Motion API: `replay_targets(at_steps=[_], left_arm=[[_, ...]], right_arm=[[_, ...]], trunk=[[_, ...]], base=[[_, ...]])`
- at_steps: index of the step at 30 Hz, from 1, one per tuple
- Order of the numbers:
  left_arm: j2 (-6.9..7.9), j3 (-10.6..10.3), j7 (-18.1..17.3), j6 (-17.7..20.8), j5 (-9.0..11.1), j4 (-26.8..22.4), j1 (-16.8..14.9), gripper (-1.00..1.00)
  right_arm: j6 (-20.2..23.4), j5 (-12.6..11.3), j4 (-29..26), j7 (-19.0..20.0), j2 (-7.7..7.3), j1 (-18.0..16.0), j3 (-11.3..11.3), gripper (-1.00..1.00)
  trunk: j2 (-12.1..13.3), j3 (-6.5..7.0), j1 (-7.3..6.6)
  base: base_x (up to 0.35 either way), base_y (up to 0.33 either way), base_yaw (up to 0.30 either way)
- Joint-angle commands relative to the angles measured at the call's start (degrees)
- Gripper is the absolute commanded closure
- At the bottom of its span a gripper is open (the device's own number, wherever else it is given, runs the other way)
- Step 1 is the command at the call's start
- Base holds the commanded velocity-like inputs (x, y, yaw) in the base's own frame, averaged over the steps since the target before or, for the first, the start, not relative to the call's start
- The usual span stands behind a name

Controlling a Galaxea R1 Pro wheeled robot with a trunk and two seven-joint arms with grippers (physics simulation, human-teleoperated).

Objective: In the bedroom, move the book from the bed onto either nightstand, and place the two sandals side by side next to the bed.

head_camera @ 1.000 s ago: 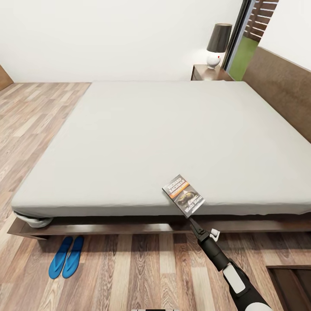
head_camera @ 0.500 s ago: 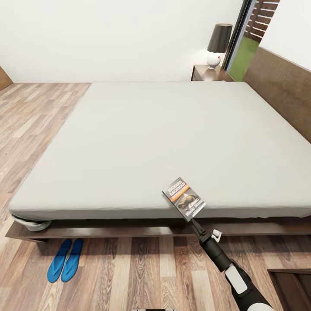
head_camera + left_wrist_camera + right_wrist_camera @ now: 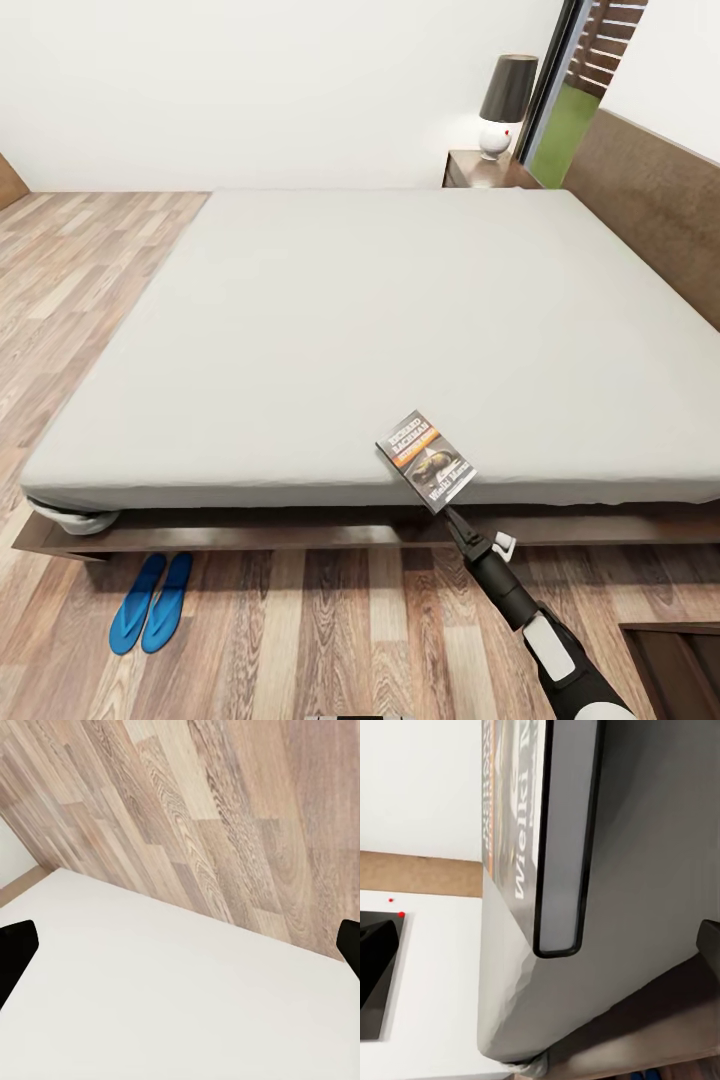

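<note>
the book (image 3: 427, 459) sits at the near edge of the bed (image 3: 330, 320), its lower corner reaching out over the frame, and the right end effector (image 3: 450, 514) meets that corner from below. the main risk, as i judge it, is a thin grip: only the near end is between the open fingers, so the book could pivot, slip and drop to the floor (image 3: 300, 630) on the way to the nightstand (image 3: 480, 168), which stands well apart at the far side under a lamp (image 3: 503, 102). the right fingers are not yet clamped on it. the left end effector (image 3: 180, 945) is spread wide, holding nothing. the two sandals (image 3: 152, 602) lie side by side beside the bed.
</note>
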Motion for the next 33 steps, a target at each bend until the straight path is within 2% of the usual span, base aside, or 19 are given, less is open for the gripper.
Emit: replay_targets(at_steps=[1,33], left_arm=[[-0.01,-0.4,0.0,-0.3,0.6,0.0,0.0,-1.0],[0.0,-0.4,0.0,-0.2,0.5,0.0,0.0,-1.0]], right_arm=[[0.6,-0.3,0.0,0.2,0.0,0.0,-0.1,-1.0],[0.6,-0.3,0.0,0.1,0.02,0.0,-0.2,-1.0]], trunk=[[0.0,-0.03,-0.01],[0.0,-0.03,-0.01]], base=[[0.0,0.0,0.0],[0.0,0.0,0.0]])
